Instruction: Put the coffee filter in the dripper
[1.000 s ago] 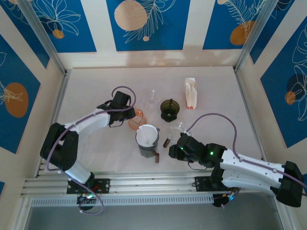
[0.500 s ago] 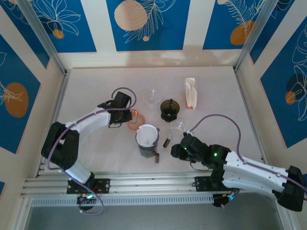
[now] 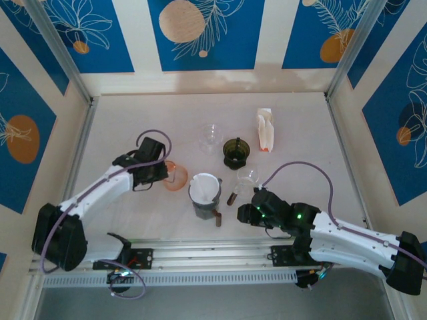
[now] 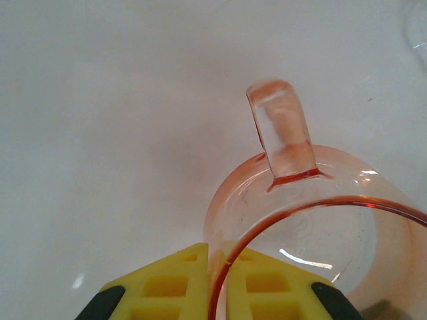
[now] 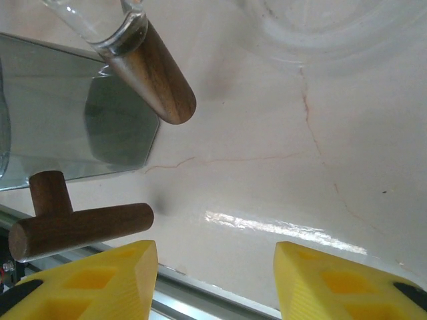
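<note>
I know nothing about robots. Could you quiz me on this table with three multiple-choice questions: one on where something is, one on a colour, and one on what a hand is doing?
1. Where is the white filter?
A. in a blue bowl
B. in the glass pot at the front middle
C. under a red cloth

2. What colour is the cup that the left hand grips?
A. dark green
B. orange
C. blue

3. How is the right hand?
A. open, holding nothing
B. shut on a wooden handle
C. shut on a spoon

Answers:
1 B, since the white cone sits in the pot's mouth in the top view.
2 B, since the left wrist view shows the see-through orange rim pinched between the yellow fingers.
3 A, since the right wrist view shows its fingers apart with only bare table between them.
</note>
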